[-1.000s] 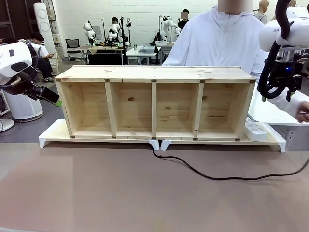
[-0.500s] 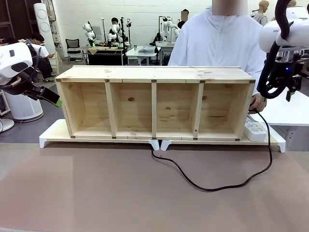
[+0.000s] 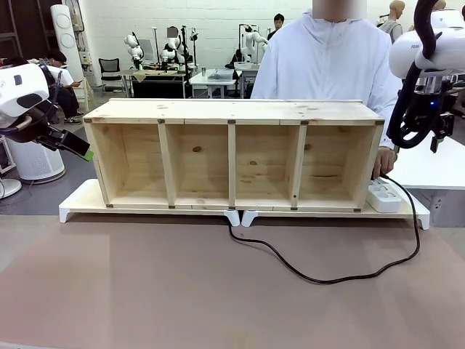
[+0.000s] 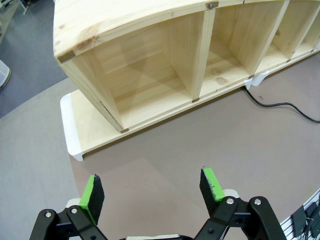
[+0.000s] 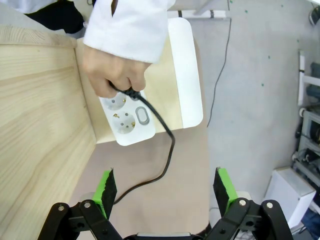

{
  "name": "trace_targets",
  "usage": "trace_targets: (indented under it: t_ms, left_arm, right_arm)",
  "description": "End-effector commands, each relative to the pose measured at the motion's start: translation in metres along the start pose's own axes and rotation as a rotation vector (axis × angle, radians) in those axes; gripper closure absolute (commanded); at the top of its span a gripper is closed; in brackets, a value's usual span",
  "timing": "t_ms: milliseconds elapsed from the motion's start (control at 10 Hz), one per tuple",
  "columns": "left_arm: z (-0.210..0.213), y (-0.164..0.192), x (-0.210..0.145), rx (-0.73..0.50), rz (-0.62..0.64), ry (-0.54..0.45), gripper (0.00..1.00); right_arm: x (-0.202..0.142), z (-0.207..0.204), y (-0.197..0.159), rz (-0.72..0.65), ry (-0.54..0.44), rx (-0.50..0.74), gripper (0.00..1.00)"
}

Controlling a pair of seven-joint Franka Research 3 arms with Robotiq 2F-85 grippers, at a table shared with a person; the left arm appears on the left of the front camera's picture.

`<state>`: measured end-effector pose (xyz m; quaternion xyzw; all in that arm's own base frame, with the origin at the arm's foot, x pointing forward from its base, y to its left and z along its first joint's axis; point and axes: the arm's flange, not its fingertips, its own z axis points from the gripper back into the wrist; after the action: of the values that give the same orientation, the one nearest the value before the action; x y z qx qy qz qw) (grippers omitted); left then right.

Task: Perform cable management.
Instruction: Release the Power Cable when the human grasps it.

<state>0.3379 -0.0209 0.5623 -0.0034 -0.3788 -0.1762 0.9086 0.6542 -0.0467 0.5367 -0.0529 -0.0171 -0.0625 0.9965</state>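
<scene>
The black cable (image 3: 327,278) comes out from under the middle of the wooden shelf (image 3: 232,156), curves across the brown table and loops up to the white power strip (image 3: 385,196). In the right wrist view a person's hand (image 5: 112,70) holds the cable's plug (image 5: 131,93) at the power strip (image 5: 131,122), and the cord (image 5: 169,147) trails down from it. My right gripper (image 5: 165,192) hangs open high above the strip, holding nothing. Open and empty too, my left gripper (image 4: 152,187) hovers off the shelf's left end (image 4: 100,100), with a stretch of cable (image 4: 280,105) far to its right.
The four-bay shelf stands on two white risers (image 3: 80,200) along the table's far side. A person in white (image 3: 327,58) stands behind it. A bare brown mat (image 3: 145,291) covers the table in front. A white side table (image 3: 429,171) sits at the right.
The person's hand has come to the power strip with the plug, and the cable's loop has swung up and right with it. Neither arm has moved.
</scene>
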Motion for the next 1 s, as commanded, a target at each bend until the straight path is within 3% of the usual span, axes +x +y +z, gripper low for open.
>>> trace_targets:
  t_ms: [0, 900]
  left_arm:
    - [-0.0005, -0.0003, 0.0001, -0.003, 0.018, 0.002, 0.0]
    - [-0.0005, -0.0003, 0.0001, -0.003, 0.018, 0.002, 0.0]
  right_arm:
    - [-0.0003, -0.0009, 0.0001, -0.002, 0.004, 0.002, 0.0]
    - [-0.0003, -0.0009, 0.0001, -0.002, 0.004, 0.002, 0.0]
